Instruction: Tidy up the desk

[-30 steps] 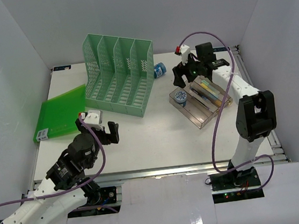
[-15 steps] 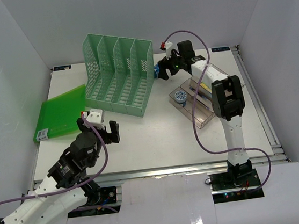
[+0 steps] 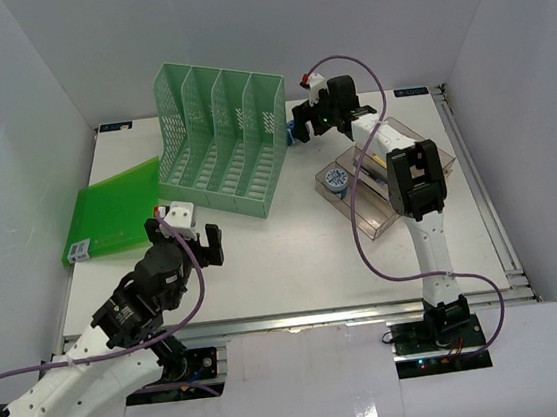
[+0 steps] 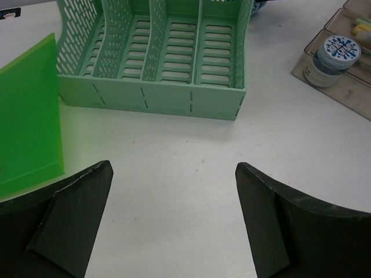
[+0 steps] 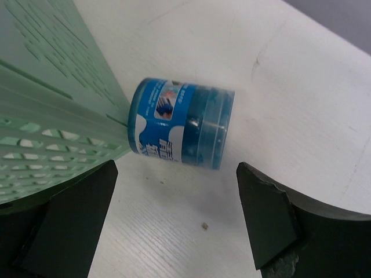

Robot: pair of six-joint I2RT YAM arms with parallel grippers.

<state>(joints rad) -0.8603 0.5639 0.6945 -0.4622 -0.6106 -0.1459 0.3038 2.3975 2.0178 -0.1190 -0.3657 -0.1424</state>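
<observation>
The white desk (image 3: pixel 303 246) holds a green mesh file rack (image 3: pixel 220 140), a flat green folder (image 3: pixel 113 209) at the left and a clear tiered tray (image 3: pixel 381 182) at the right. A small blue jar (image 5: pixel 181 123) lies on its side against the rack's right end. My right gripper (image 3: pixel 302 130) is open and empty, just short of the jar (image 3: pixel 293 132), its fingers (image 5: pixel 272 220) on either side of bare desk. My left gripper (image 3: pixel 200 246) is open and empty over bare desk in front of the rack (image 4: pixel 156 58).
A round white-lidded jar (image 3: pixel 335 180) stands in the clear tray's lowest tier, also in the left wrist view (image 4: pixel 331 55). Coloured items lie in the tray's upper tiers (image 3: pixel 386 164). White walls enclose the desk; a metal rail (image 3: pixel 301 319) runs along its front edge.
My right gripper has swung from over the clear tray to the left and back, ending at the blue jar beside the rack. My left arm has stayed almost still.
</observation>
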